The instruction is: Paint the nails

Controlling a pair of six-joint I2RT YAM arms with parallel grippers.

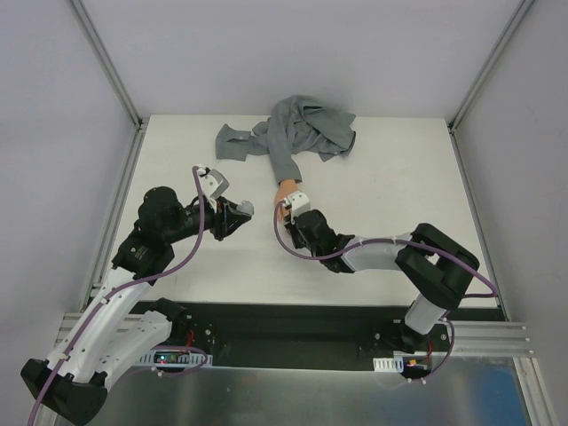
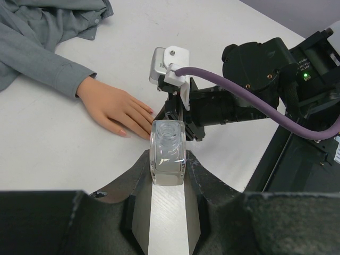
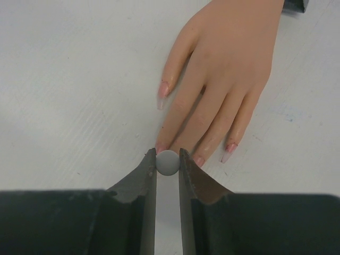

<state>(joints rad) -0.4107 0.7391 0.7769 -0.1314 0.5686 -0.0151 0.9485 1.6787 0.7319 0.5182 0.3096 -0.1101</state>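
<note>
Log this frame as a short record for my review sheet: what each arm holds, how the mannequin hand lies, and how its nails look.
left jaws: shut on small clear glass bottle, neck uncapped
right jaws: shut on grey round-topped piece, at the middle fingertips; brush not visible
mannequin hand: palm down on white table, fingers toward the arms
nails: long, pinkish where visible
grey sleeve: runs back to a bunched garment at the far side

Centre of the overhead frame, on the table (image 1: 399, 195): mannequin hand (image 1: 286, 189), sleeve (image 1: 297, 133) heaped above it. Just below its fingertips, right gripper (image 1: 284, 211) around a cap (image 3: 168, 162); left of that (apart), left gripper (image 1: 246, 209) around bottle (image 2: 168, 151).
</note>
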